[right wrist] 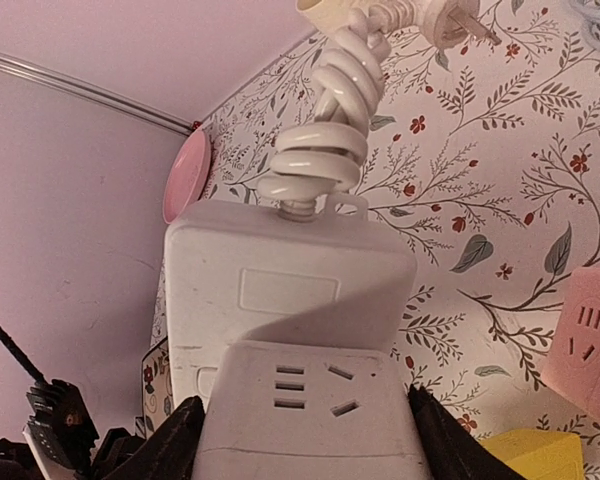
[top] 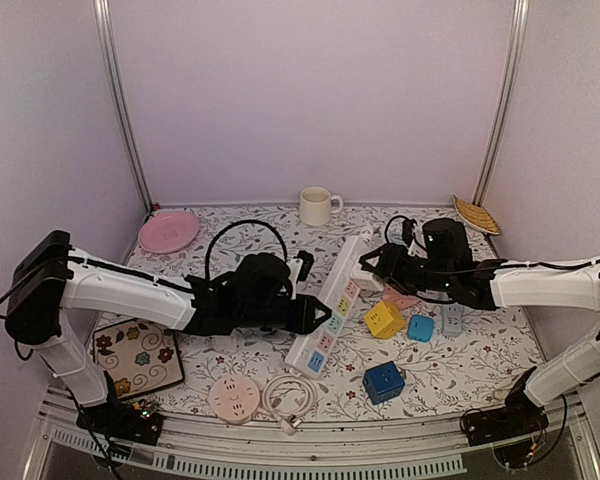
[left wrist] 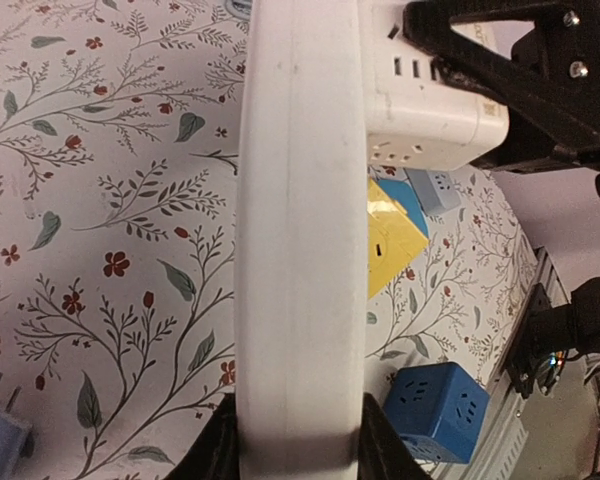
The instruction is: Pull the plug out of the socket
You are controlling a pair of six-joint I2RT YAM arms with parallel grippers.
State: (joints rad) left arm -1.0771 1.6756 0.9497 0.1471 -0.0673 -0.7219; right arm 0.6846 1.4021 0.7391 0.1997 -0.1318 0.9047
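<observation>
- Power strip [left wrist: 300,250]: the left gripper [left wrist: 298,440] is clamped across its width, and its long axis runs straight ahead from those jaws.
- Plug [right wrist: 310,410]: seated in the strip's far end, square between the jaws of the right gripper [top: 372,268], which press its 2 sides.
- My judgement: only the right arm pulls, straight off the strip's face.

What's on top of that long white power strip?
A white plug block stands at the far end of the power strip, clamped by the right gripper. The socket under it is covered.
</observation>
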